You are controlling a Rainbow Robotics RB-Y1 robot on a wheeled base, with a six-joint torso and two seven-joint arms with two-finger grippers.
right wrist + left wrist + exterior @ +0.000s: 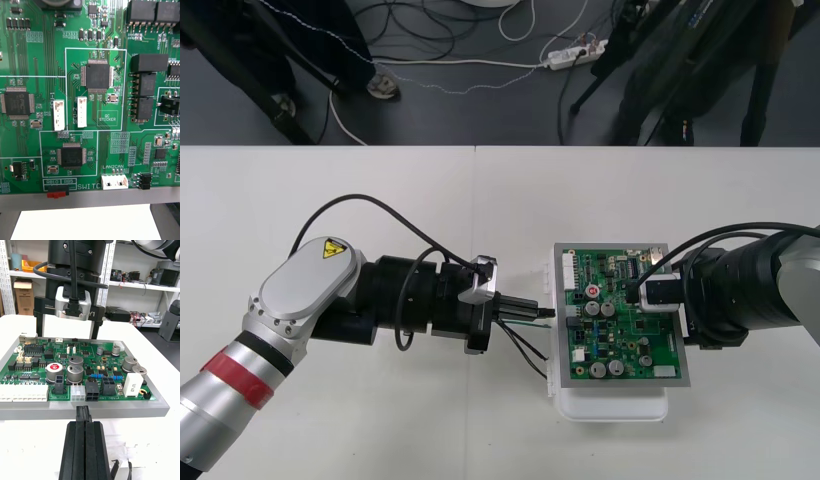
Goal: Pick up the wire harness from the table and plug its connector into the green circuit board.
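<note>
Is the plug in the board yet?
Not yet. The left gripper, shut on the black plug, holds it just short of the green circuit board.

The surface (380, 200) is viewed from steeply above in the front view, with the green circuit board (620, 315) set right of centre in the lower half and the dark floor (480, 100) along the frame's top. The right wrist view is taken very close, straight down onto the board's chips. The left wrist view is taken low and level along the closed left pincer (84, 424) and its plug (83, 414), across the board toward the spread right pincer (67, 335). The board is shared by all three views.
</note>
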